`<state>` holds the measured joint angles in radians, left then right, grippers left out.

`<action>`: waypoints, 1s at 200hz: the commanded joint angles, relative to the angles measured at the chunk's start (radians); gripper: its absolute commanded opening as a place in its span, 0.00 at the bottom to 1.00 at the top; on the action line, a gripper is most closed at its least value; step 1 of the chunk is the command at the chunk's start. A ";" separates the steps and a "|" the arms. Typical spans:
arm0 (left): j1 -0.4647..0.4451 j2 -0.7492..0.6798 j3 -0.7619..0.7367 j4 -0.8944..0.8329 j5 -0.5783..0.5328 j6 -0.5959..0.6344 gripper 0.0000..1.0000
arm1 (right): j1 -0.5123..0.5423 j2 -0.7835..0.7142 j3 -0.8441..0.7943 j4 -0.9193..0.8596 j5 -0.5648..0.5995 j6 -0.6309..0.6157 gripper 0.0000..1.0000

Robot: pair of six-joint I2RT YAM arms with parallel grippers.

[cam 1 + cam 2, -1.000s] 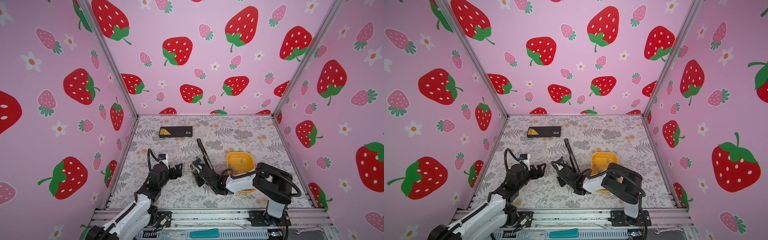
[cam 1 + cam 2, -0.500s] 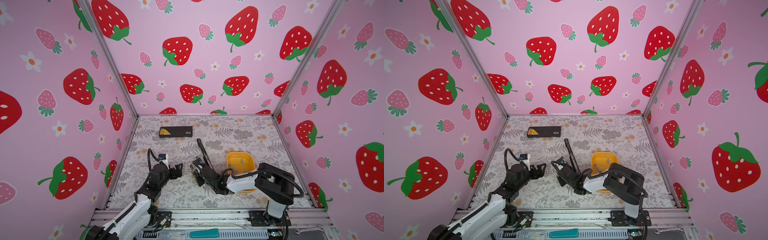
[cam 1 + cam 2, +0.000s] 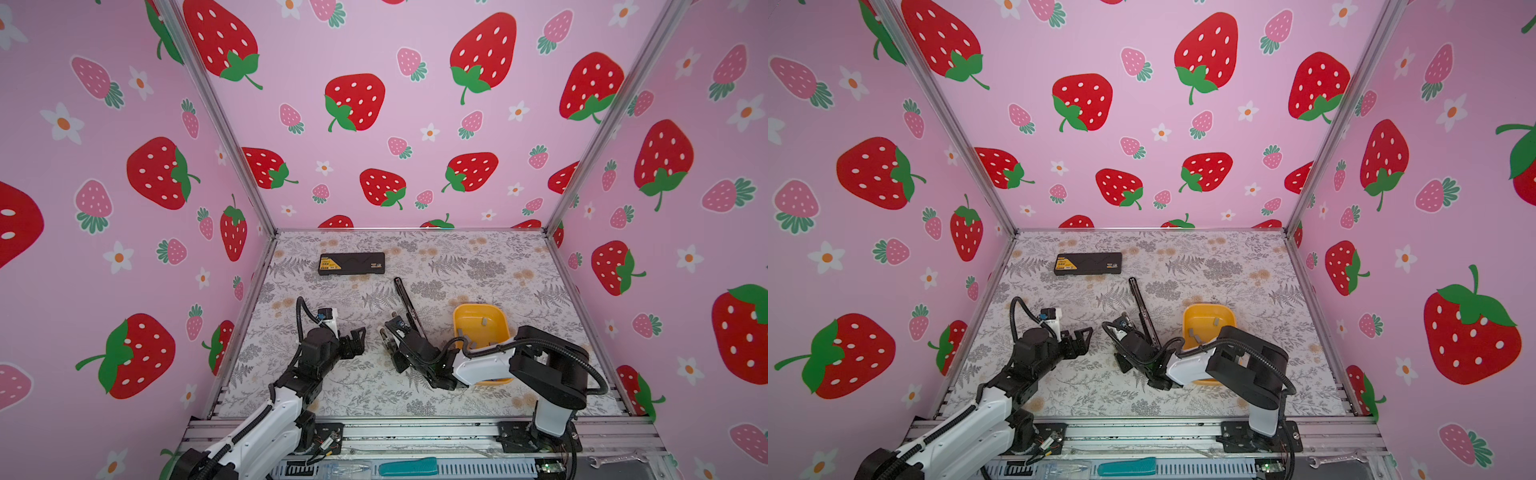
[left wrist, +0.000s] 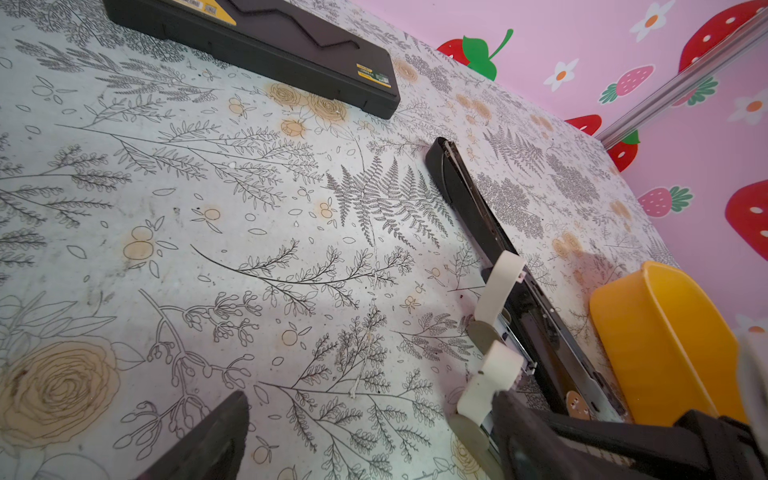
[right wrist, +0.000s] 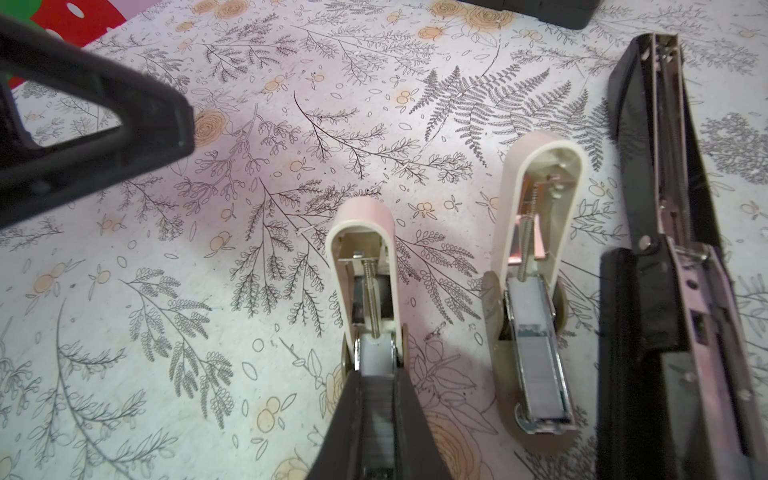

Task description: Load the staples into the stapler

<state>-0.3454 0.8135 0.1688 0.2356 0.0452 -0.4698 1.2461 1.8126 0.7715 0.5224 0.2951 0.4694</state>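
Bottom centre of the right wrist view, the right gripper (image 5: 376, 374) clamps a grey staple strip (image 5: 377, 419) in line with the open white stapler (image 5: 365, 266) just ahead; more staples (image 3: 484, 321) sit in the yellow bowl (image 3: 457, 311); left gripper (image 3: 360, 338) gapes idle.

white stapler (image 5: 540, 208): smooth matt plastic; shiny metal channel;
black stapler (image 5: 673, 332): glossy; metal rail;
yellow bin (image 4: 665, 340): glossy plastic;
worktop (image 4: 208, 257): matt, perhaps paper

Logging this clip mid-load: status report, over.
Left claw open, empty, hovering. Right claw shut on staple strip, at open white stapler. Nothing in the way.
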 commanded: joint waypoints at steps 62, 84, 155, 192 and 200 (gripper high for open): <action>-0.007 0.003 0.024 0.018 -0.006 0.010 0.93 | 0.001 0.033 0.028 -0.001 -0.007 -0.002 0.05; -0.007 0.004 0.023 0.018 -0.007 0.009 0.93 | 0.001 0.025 0.026 -0.002 -0.007 -0.003 0.05; -0.008 0.006 0.025 0.018 -0.008 0.012 0.93 | 0.001 0.044 0.022 -0.004 0.006 0.000 0.05; -0.009 0.006 0.025 0.016 -0.009 0.012 0.93 | 0.001 0.042 0.006 0.001 -0.002 0.004 0.05; -0.009 0.006 0.025 0.016 -0.010 0.011 0.93 | 0.001 0.040 0.002 0.001 -0.006 0.007 0.05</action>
<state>-0.3519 0.8188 0.1688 0.2356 0.0448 -0.4675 1.2461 1.8351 0.7807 0.5270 0.2901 0.4702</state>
